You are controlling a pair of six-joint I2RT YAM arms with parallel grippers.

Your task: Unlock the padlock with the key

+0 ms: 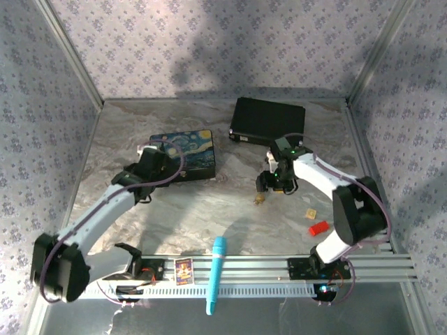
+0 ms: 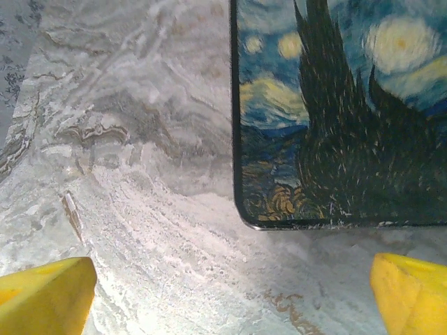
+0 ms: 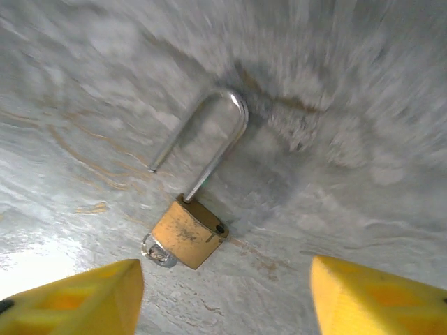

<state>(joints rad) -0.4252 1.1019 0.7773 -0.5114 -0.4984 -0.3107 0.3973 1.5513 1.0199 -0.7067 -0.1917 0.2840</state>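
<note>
The padlock (image 3: 188, 234) lies flat on the marble table, a small brass body with a thin silver shackle (image 3: 218, 129). One shackle leg is swung out of the body and its hole is empty. The silver key (image 3: 158, 252) sticks out of the body's bottom end. My right gripper (image 3: 223, 296) hovers just above it, open, with nothing between its yellow fingers (image 3: 77, 300). From above, the padlock (image 1: 260, 199) sits just below the right gripper (image 1: 269, 183). My left gripper (image 2: 234, 300) stands open over bare table by the corner of the Starry Night box (image 2: 342, 112).
A black case (image 1: 269, 120) lies at the back, and the Starry Night box (image 1: 185, 153) sits left of centre. A small tan block (image 1: 311, 212) and a red block (image 1: 318, 227) lie right of the padlock. A blue marker (image 1: 216, 273) and a card (image 1: 183, 270) rest on the front rail.
</note>
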